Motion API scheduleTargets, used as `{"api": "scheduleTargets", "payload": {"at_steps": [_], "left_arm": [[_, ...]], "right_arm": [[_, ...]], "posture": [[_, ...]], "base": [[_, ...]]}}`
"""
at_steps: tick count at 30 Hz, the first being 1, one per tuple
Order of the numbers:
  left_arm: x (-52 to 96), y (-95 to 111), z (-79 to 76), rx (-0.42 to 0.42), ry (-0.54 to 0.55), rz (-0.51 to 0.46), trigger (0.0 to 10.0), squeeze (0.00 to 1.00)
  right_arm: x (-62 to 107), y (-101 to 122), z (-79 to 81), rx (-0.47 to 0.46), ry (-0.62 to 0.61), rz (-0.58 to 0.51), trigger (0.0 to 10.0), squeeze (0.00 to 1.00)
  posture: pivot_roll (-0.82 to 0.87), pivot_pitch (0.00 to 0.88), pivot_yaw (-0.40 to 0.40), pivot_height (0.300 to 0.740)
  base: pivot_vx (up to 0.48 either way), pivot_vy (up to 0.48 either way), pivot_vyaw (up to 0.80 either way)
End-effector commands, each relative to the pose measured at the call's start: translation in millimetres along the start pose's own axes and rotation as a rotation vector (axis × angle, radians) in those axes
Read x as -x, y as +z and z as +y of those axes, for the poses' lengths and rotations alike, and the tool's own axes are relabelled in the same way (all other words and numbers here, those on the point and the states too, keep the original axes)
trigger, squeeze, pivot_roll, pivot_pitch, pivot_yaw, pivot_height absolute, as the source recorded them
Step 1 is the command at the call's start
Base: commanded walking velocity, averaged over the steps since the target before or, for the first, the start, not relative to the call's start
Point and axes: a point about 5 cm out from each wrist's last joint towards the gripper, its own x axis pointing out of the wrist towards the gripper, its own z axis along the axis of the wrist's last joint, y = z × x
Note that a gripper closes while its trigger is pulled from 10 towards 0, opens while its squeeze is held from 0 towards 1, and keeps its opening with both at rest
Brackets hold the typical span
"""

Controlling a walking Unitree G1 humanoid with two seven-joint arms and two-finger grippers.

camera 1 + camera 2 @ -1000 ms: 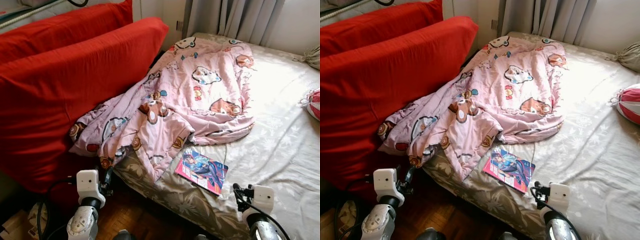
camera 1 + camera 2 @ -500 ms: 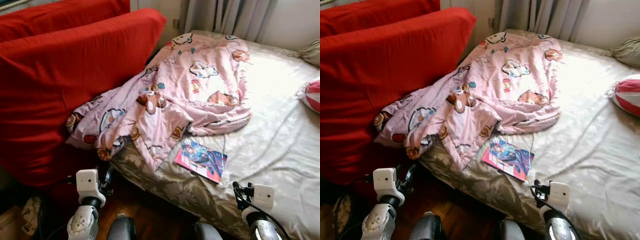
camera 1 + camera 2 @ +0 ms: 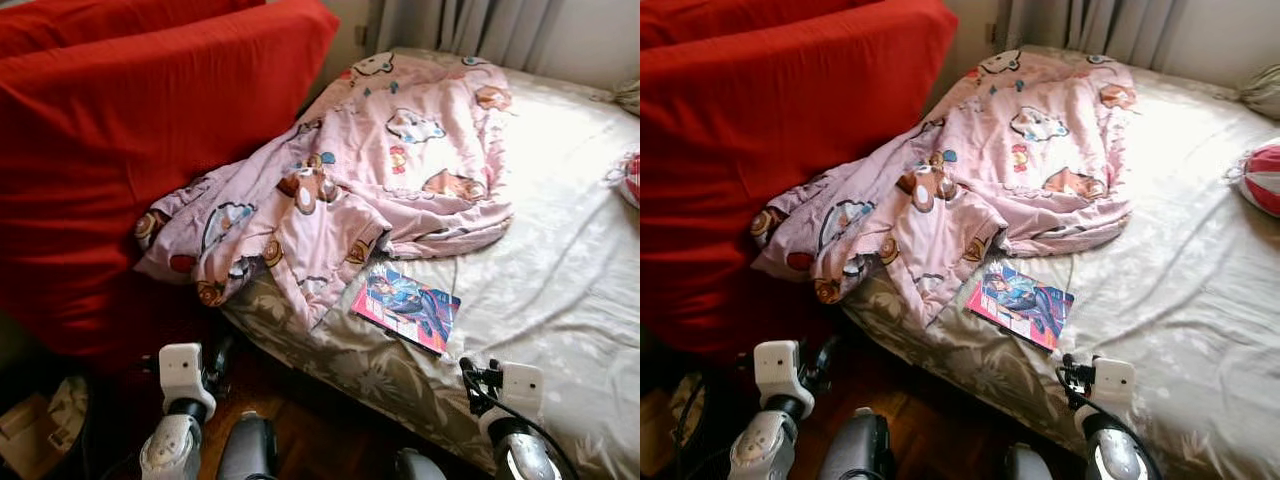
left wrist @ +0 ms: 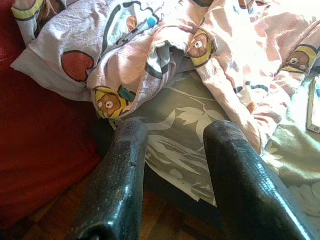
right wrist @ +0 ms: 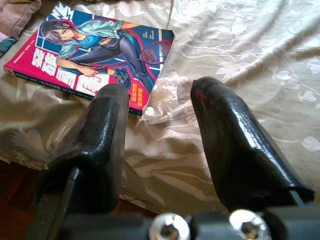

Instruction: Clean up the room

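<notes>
Leftmost, 2 big red fabric cushions (image 3: 150, 130) are leaning upright against the side of the bed, filling that side of the head views. Below them, low over the dark wooden parquet floor (image 3: 300, 425), the left gripper (image 4: 172, 165) is hanging with its 2 black fingers (image 4: 117, 185) spread apart and nothing between them; it is pointing at the bed's edge, where the hem of the blanket is drooping.

Next, a crumpled pink cotton blanket printed with cartoon bears (image 3: 380, 170) is lying across the bed, 1 end spilling against the cushions and the other reaching toward the pale grey curtains (image 3: 470, 25) at the far wall. Just beside its near fold, a thin paperback comic book with a pink-edged, blue illustrated cover (image 3: 407, 307) is lying flat on the beige leaf-patterned bedsheet (image 3: 560, 290), close to the mattress edge and apart from the blanket.

Nearer the robot, the right gripper (image 5: 160, 115) is hovering above the sheet just short of the book, its 2 fingers (image 5: 235, 145) spread wide and gripping nothing. Farthest right, a red-and-white striped round cushion (image 3: 1262, 178) is resting on the sheet, cut off by the frame.
</notes>
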Motion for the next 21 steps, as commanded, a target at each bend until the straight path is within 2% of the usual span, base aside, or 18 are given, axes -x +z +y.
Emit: {"api": "scheduleTargets", "payload": {"at_steps": [1, 6, 21], "left_arm": [[3.1, -4.1, 3.1, -0.003, 0.005, 0.021, 10.0, 0.00], [2.2, -3.6, 3.6, 0.001, 0.008, 0.019, 10.0, 0.00], [1.0, -2.1, 2.9, 0.008, 0.000, 0.012, 10.0, 0.00]], "right_arm": [[2.0, -6.0, 1.2, -0.010, 0.001, 0.028, 10.0, 0.00], [0.4, -6.2, 3.8, -0.013, 0.009, 0.035, 10.0, 0.00], [-2.4, -3.6, 1.8, -0.015, -0.002, 0.031, 10.0, 0.00]], "posture": [[0.02, 0.148, -0.020, 0.644], [0.03, 0.144, -0.020, 0.644], [0.03, 0.140, -0.017, 0.644]], "base": [[0.000, 0.000, 0.00], [0.148, 0.000, 0.00], [0.305, 0.000, 0.00]]}}
